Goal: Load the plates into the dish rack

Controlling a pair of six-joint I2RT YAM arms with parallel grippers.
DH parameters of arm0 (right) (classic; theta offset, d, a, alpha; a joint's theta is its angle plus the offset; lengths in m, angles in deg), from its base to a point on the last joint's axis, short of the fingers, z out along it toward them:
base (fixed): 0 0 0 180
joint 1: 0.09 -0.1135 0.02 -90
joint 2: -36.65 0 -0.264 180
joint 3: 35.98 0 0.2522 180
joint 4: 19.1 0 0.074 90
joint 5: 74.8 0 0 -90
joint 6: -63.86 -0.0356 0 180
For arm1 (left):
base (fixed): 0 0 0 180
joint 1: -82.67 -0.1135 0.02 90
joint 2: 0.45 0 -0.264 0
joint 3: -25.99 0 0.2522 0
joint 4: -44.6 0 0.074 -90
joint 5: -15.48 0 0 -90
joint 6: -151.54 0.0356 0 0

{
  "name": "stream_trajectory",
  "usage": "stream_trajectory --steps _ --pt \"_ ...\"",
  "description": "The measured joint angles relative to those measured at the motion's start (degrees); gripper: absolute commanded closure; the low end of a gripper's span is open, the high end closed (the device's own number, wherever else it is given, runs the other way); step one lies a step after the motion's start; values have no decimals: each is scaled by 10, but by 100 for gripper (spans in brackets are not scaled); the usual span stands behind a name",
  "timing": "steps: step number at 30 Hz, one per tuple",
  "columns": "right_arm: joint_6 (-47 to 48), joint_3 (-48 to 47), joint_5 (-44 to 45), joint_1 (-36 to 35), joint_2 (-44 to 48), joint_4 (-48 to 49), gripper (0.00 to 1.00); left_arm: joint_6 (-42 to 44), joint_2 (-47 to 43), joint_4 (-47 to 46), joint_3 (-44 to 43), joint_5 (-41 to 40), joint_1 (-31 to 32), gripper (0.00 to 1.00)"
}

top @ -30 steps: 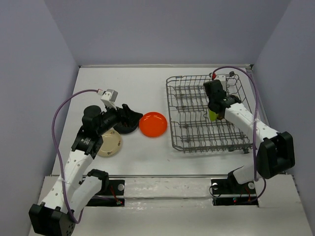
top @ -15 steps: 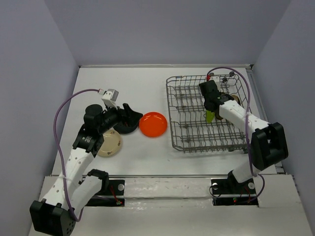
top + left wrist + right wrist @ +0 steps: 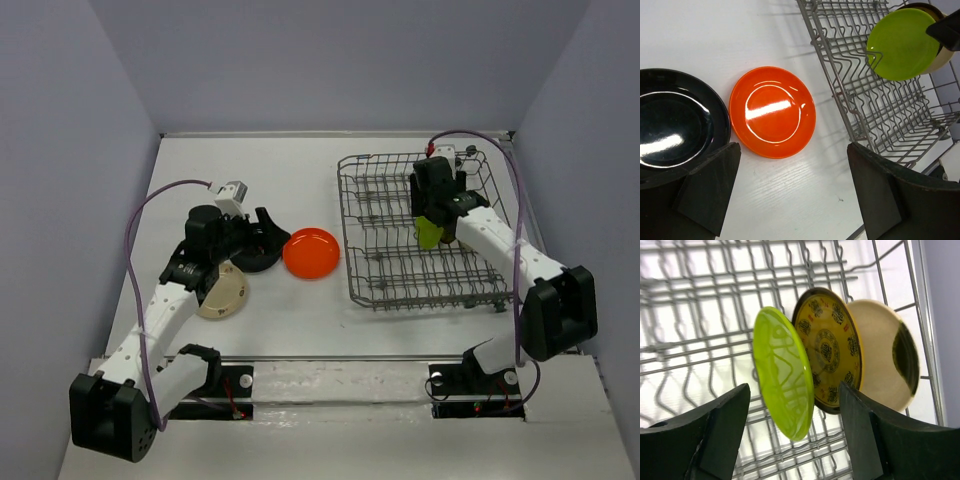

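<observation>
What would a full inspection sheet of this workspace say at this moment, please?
Surface: white table.
Job's things: dish rack holds the lime green plate, brown gold-patterned plate and a beige plate, all on edge. The orange plate, black plate and second beige plate lie flat on the table.
Clutter: nothing seen.
Grippers: left gripper open above the orange and black plates; right gripper open, fingers either side of the lime green plate without touching it.
Cables: left purple cable and right purple cable each loop along an arm.
Surroundings: plain grey walls on three sides.
</observation>
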State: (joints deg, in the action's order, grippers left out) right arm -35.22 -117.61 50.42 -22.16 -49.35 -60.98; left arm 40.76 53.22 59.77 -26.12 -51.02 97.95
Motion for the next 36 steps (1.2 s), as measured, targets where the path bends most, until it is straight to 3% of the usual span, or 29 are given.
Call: stream_trajectory --steps 3,4,7,17,27,36 --pt "-6 1 -29 0 48 1 22 -15 18 0 0 -3 4 1" --pt "-8 3 -39 0 69 3 22 -20 23 0 2 -6 8 13" --pt "-12 14 -73 0 117 19 22 -44 24 -7 18 -25 21 27" --pt "-41 99 -216 -9 220 73 22 -189 10 -88 170 -137 80 27" --pt "-79 148 -344 -17 261 124 22 -272 122 -206 178 -204 112 39" --pt "-98 162 -396 -17 264 145 23 -293 223 -279 178 -226 124 55"
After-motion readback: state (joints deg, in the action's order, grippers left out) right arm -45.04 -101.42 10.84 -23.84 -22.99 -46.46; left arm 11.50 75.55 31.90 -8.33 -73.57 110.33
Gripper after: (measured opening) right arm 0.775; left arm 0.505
